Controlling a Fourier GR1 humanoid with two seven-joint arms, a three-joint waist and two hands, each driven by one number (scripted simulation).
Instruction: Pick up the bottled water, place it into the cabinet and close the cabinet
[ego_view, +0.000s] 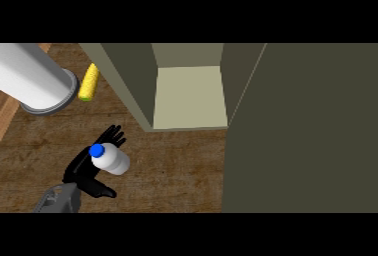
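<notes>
The bottled water (112, 160), white with a blue cap, stands on the wooden counter (170, 165) at the lower left. My left hand (83, 170) sits right against it on its left side. The fingers (113, 135) reach straight out past the cap and the thumb (102, 191) points out below the bottle, so the hand is open around it. The cabinet (188, 95) stands at the top centre with its pale inside showing. Its door (303, 135) hangs open and fills the right side of the view. My right hand does not show.
A yellow corn cob (89, 81) lies on the counter left of the cabinet. A large white cylinder with a grey rim (33, 77) lies at the top left. Bare wooden counter stretches between the bottle and the cabinet's front.
</notes>
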